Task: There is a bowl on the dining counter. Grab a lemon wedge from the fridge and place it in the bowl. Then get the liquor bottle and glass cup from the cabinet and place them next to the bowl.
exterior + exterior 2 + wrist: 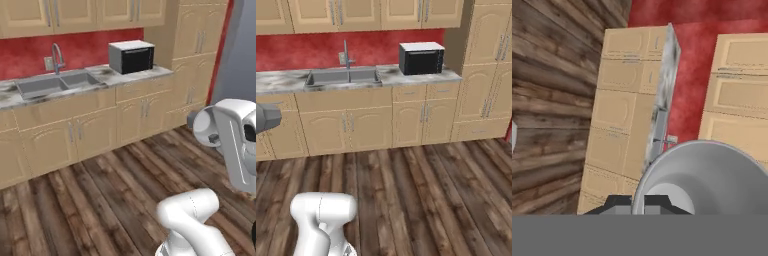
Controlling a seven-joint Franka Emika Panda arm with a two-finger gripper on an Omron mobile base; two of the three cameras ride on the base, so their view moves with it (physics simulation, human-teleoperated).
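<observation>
Glass cup in closed tool

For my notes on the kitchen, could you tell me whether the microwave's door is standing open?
No, the microwave on the counter shows its dark door shut flat against its front.

The glass cup looks smooth, opaque grey. The floor is dark, grainy wood planks; the cabinets matt tan wood; the surface veined, polished stone.

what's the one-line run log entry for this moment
gripper: shut on glass cup | scene: sink, microwave ahead | stage: carrying cup
</observation>
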